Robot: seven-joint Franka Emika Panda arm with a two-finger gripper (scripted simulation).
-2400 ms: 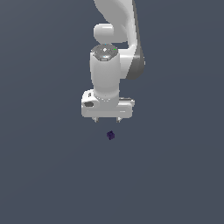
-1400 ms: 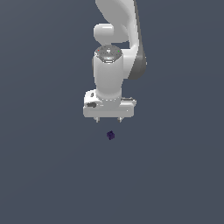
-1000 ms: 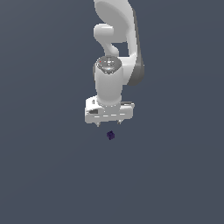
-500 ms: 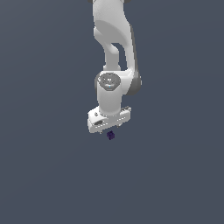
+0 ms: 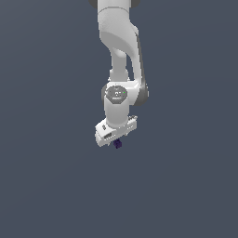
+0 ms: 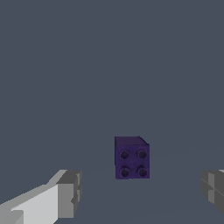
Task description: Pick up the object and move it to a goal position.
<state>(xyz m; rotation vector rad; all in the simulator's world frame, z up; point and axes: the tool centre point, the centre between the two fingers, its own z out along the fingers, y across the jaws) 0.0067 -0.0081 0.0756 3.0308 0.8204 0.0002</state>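
1. A big white robot arm [image 5: 119,56] hangs down from the top of the exterior view over a plain dark grey floor [image 5: 46,186].
2. At the end of the arm is the white robot gripper [image 5: 116,139]. It is low down, close to the floor.
3. The tiny dark purple-blue cube [image 5: 117,144] sits on the grey floor right under the gripper. In the exterior view most of the cube peeks out below the white hand.
4. In the wrist view the cube [image 6: 131,158] looks much bigger. It has four small round dots on the side that faces the camera, two above and two below.
5. The wrist view shows the two grey fingertips, one [image 6: 70,194] on each side of the cube. The other fingertip [image 6: 213,189] is at the edge of the picture.
6. The gripper [image 6: 141,191] is spread wide. There is grey floor between each fingertip and the cube, so nothing is touching the cube.
7. The cube sits in the gap between the two fingertips, a bit nearer to the first one.
8. The cube lies flat on the floor and is not tipped.
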